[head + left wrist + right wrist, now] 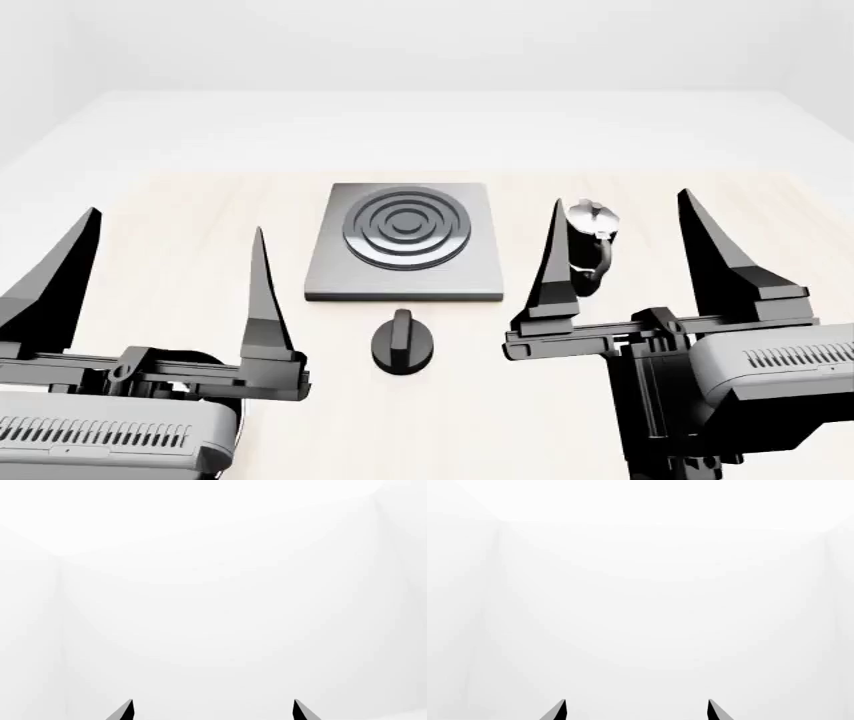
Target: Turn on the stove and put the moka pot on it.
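The left gripper [171,265], two long black tapered fingers on a grey ribbed body, is held with its fingers spread wide and nothing between them; the right gripper [627,245], of the same build, is likewise spread wide and holds nothing. Between the two grippers and a little beyond their fingertips lies the flat square dark-grey stove [406,242] with raised concentric rings in its middle, resting on the pale wooden table [174,205]; nearer than the slab, just apart from its front edge and roughly midway between the two gripper bodies, sits the small round black knob [404,343] with a raised bar across its top. The small tall black moka pot [589,246] with a shiny silver lid and curved side handle stands upright on the table beside the stove's right edge, apart from it; in the head view it shows in the gap between the right gripper's fingers, close beside the inner one. Both wrist views show only black fingertips [127,711] [559,710] set well apart against blank white walls.
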Available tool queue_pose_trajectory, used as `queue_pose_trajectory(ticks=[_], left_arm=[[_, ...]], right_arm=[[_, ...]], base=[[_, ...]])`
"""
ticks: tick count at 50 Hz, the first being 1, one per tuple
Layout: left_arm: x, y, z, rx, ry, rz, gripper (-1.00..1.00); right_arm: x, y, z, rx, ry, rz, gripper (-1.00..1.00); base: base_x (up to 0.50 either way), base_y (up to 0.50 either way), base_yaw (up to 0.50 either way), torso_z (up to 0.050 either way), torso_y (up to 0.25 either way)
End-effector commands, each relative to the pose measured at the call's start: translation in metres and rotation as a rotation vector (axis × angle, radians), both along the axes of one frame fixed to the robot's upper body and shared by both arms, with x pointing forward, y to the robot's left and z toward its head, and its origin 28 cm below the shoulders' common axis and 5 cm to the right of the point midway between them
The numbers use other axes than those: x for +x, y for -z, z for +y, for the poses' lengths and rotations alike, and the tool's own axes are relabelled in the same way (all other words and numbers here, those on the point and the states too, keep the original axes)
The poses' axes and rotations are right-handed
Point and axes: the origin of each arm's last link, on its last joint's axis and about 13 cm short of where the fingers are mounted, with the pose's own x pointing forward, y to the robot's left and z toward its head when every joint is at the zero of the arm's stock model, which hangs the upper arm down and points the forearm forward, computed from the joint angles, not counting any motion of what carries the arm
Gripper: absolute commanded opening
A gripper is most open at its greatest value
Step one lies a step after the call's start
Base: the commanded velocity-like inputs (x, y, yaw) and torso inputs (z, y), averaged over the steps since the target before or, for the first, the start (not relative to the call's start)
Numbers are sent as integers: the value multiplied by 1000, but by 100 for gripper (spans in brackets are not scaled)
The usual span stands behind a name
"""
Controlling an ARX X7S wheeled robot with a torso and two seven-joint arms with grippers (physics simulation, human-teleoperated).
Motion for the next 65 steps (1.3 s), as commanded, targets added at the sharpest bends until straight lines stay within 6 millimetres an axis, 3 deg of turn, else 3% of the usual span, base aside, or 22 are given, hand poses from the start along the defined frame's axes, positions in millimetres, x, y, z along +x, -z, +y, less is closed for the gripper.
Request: queue_pose_trajectory(ticks=[1, 35, 53, 62, 65], left_arm=[[1, 0, 0, 1, 2, 1, 100], [5, 5, -1, -10, 11, 30, 100], [58, 24, -11, -65, 201, 320, 100], [84, 40, -8, -133, 255, 459, 100], [93, 54, -6, -155, 250, 516, 100]], right_arm=[[1, 0, 0, -3, -3, -1, 100], [1, 4, 2, -18, -4, 7, 100], [-2, 0, 3, -8, -12, -2, 100], [-3, -2, 3, -5, -15, -7, 100], [-3, -1, 4, -2, -17, -10, 100]], base=[[246, 0, 0, 0, 0], [211, 0, 0, 0, 0], [0, 0, 0, 0, 0], [0, 0, 0, 0, 0], [0, 0, 0, 0, 0]])
